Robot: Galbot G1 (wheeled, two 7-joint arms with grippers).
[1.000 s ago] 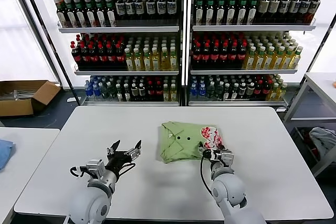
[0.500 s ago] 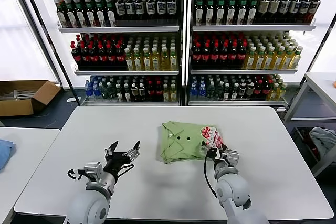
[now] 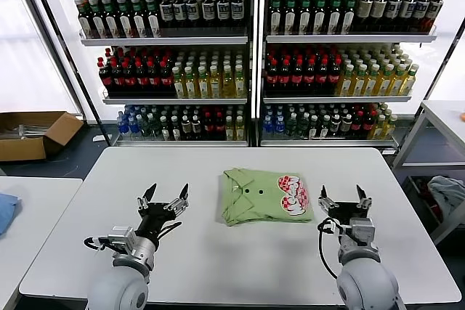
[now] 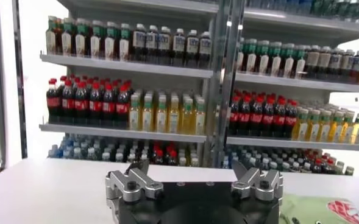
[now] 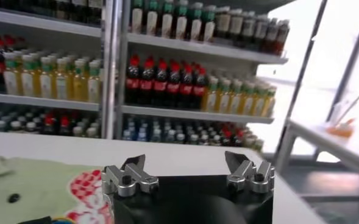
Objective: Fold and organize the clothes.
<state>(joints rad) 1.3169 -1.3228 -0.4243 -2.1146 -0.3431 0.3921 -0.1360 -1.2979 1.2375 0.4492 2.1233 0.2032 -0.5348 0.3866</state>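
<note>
The green shirt (image 3: 266,197) is lying folded into a neat rectangle near the middle of the table (image 3: 218,266), a touch toward its right edge, red-and-white print facing up at the shirt's right end. Its long axis is running left to right across the table. The right gripper (image 3: 345,199) is hovering just beside that printed end, fingers spread wide and holding nothing. The left gripper (image 3: 164,196) is waiting farther off toward the left edge, equally wide and empty. The right arm looks nearer for any next touch.

white table (image 3: 218,252), folded green shirt (image 3: 254,197)
</note>
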